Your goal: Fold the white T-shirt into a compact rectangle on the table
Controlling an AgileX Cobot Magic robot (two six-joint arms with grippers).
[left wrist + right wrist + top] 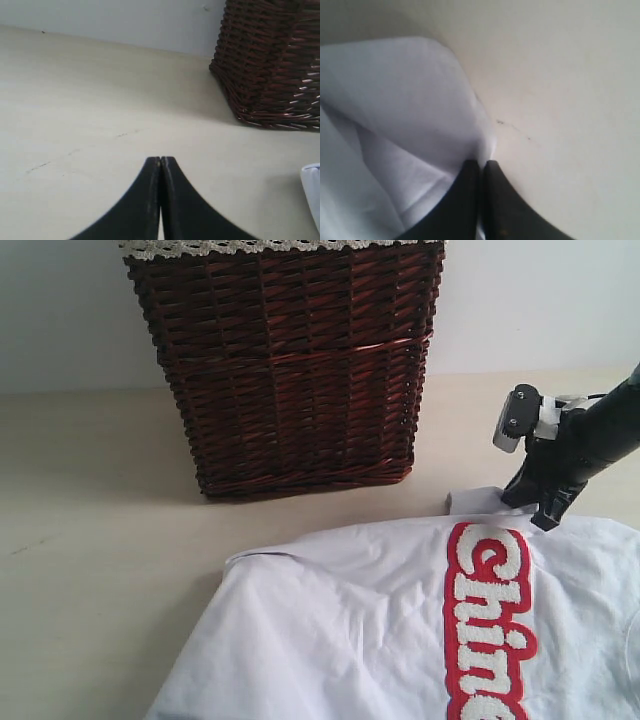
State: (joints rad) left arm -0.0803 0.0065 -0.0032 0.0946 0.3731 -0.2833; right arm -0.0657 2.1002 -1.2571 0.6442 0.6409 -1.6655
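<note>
Most of what lies before me is the table (pixel 90 540), broad, pale and smooth, with bare room around the cloth. Next in bulk is the dark wicker basket (pixel 290 370) with its lace trim (pixel 280 246), standing by the wall. It is apart from the cloth but near enough that a fold swung toward it could brush it, so I judge it the one thing in the way.

The white T-shirt (pixel 350 620) lies spread and wrinkled on the table in front of the basket, toward my right arm's side, with its red-outlined lettering (pixel 490 620) facing up. I judge it light and limp, so it will not keep a line by itself. It should also slide easily on this smooth top. It wants taking by its edges and corners, two at once, not by the middle.

My right gripper (pixel 548 518) is down at the shirt's far edge, beside a small flap of cloth. Its fingers (pixel 465 200) are pressed together, and the hem peaks right into their tips, so I take it they pinch a thin edge of shirt. My left gripper (pixel 160 159) hangs over bare table with its fingers pressed together on nothing, a corner of shirt just in sight.
</note>
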